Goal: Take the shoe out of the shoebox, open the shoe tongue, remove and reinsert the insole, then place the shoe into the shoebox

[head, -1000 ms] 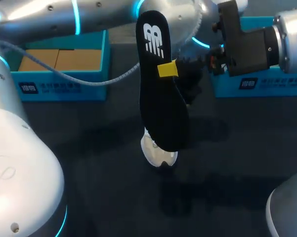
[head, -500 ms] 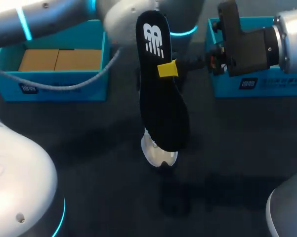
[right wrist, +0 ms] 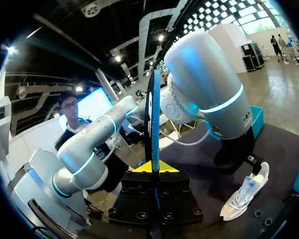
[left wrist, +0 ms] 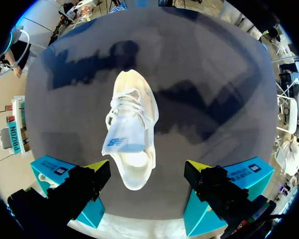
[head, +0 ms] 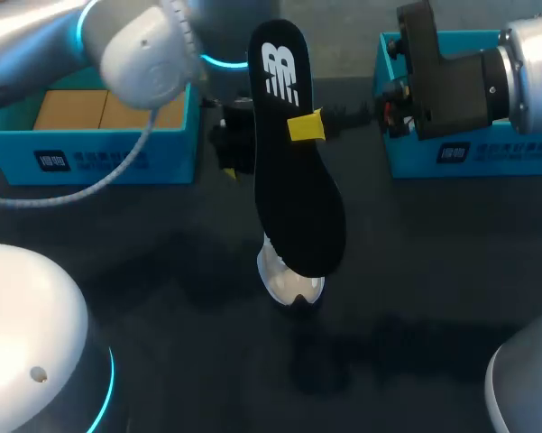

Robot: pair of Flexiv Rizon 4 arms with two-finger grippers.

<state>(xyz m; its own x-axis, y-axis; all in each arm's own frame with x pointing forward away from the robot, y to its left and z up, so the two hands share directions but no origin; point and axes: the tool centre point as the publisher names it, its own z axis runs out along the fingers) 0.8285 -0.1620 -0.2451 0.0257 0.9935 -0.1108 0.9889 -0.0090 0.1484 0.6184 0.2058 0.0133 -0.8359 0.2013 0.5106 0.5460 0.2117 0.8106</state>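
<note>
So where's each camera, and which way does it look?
Head: above and behind, looking down on the table; both arms show.
Left wrist: on the left arm, looking down at the shoe past the open left claw.
Right wrist: on the right arm, looking along the insole in the right claw.
All see the shoe.

My left arm [head: 144, 54] is built of rounded silver-grey metal housings, with a glowing cyan light band [head: 218, 61] ringing each joint. A grey braided cable [head: 99, 181] runs off it. Its pale domed base shell [head: 27, 307] carries a small dark screw [head: 38, 373]. My right arm [head: 534, 68] is the same silver and ends in a boxy matte-black wrist block [head: 446, 86]. My left gripper [left wrist: 147, 169] has two black fingers capped with bright yellow tips [left wrist: 98, 167]. My right gripper [right wrist: 152, 168] has black plates dotted with round screw holes [right wrist: 138, 215].
</note>
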